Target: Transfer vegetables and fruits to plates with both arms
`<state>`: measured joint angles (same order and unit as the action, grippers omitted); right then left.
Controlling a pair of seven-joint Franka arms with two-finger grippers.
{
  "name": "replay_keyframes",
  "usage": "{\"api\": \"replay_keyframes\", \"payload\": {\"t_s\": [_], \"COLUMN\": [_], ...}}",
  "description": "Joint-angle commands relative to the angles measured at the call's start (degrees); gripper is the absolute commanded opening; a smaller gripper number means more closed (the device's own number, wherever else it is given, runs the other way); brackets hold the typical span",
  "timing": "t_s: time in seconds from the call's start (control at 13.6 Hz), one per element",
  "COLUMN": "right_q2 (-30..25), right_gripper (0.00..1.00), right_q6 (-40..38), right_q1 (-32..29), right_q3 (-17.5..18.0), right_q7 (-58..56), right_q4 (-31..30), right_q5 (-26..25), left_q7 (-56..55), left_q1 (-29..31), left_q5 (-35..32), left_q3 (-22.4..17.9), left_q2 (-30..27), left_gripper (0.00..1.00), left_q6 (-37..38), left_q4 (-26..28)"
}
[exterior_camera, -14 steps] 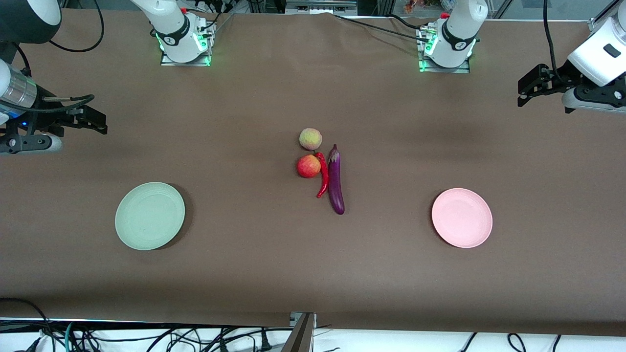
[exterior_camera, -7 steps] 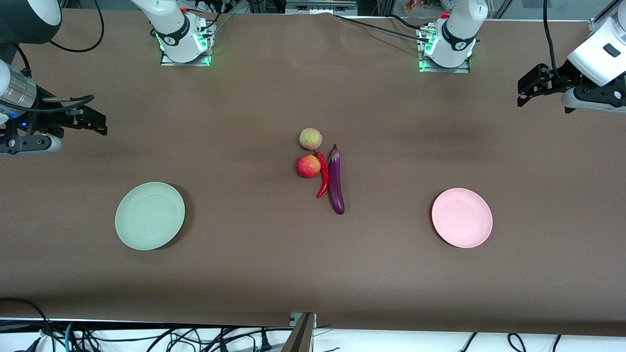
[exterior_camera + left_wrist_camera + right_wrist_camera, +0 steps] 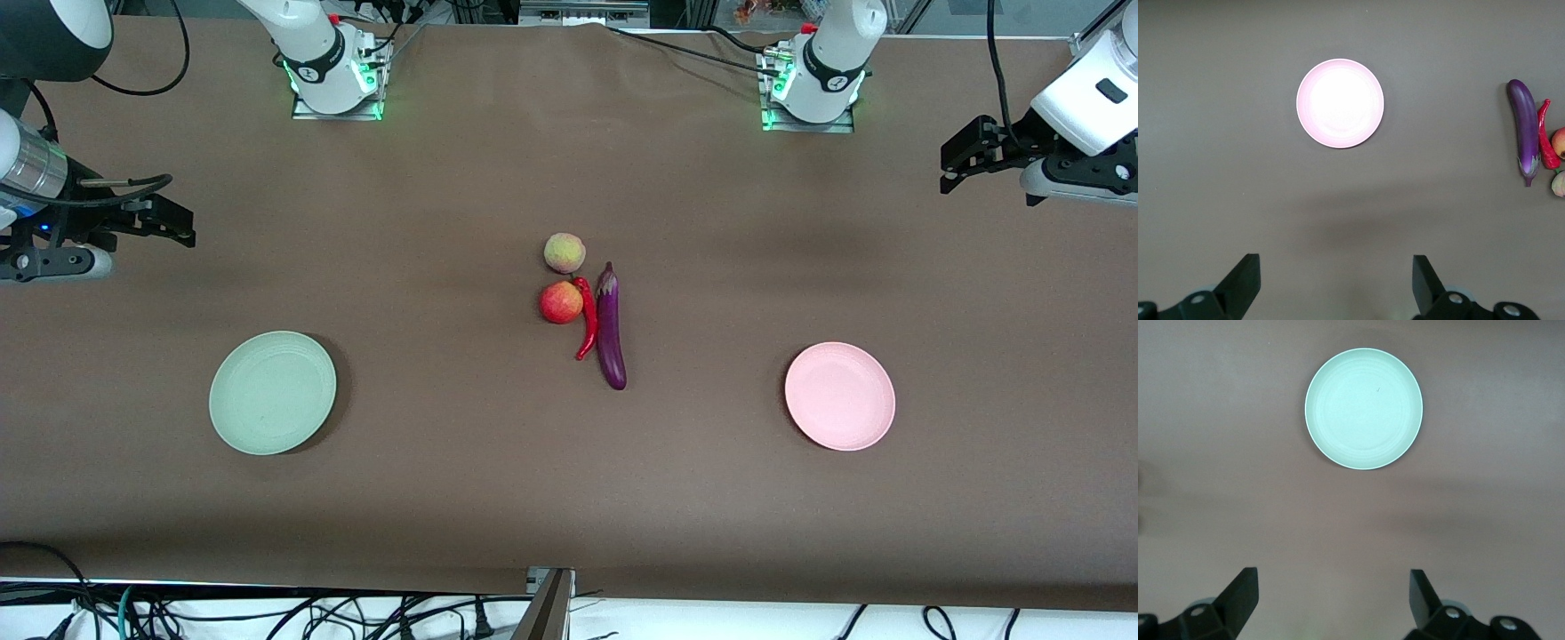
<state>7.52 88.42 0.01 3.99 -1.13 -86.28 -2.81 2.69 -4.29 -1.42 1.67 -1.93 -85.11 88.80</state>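
A purple eggplant, a red chili pepper, a red fruit and a yellow-green peach lie together mid-table. The eggplant and chili also show in the left wrist view. The mint green plate lies toward the right arm's end and shows in the right wrist view. The pink plate lies toward the left arm's end and shows in the left wrist view. My left gripper is open and empty, high over its table end. My right gripper is open and empty, high over its end.
Brown cloth covers the table. The two arm bases stand along the table edge farthest from the front camera. Cables hang below the edge nearest that camera.
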Motion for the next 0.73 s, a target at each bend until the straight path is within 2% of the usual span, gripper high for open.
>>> {"api": "replay_keyframes", "payload": {"t_s": [0.0, 0.66], "right_q2": [0.3, 0.3], "right_gripper": [1.0, 1.0], "right_q6": [0.8, 0.9], "right_q1": [-0.1, 0.7], "right_q3": [0.1, 0.1], "right_q7": [0.0, 0.2], "right_q4": [1.0, 1.0], "right_q5": [0.5, 0.4], "left_q7": [0.8, 0.8], "left_q1": [0.0, -0.2], "left_q5": [-0.1, -0.2], "left_q3": [0.3, 0.4], "left_q2": [0.5, 0.5], "left_gripper": [1.0, 1.0], "left_q6": [1.2, 1.1], "left_q4": [-1.8, -1.9]}}
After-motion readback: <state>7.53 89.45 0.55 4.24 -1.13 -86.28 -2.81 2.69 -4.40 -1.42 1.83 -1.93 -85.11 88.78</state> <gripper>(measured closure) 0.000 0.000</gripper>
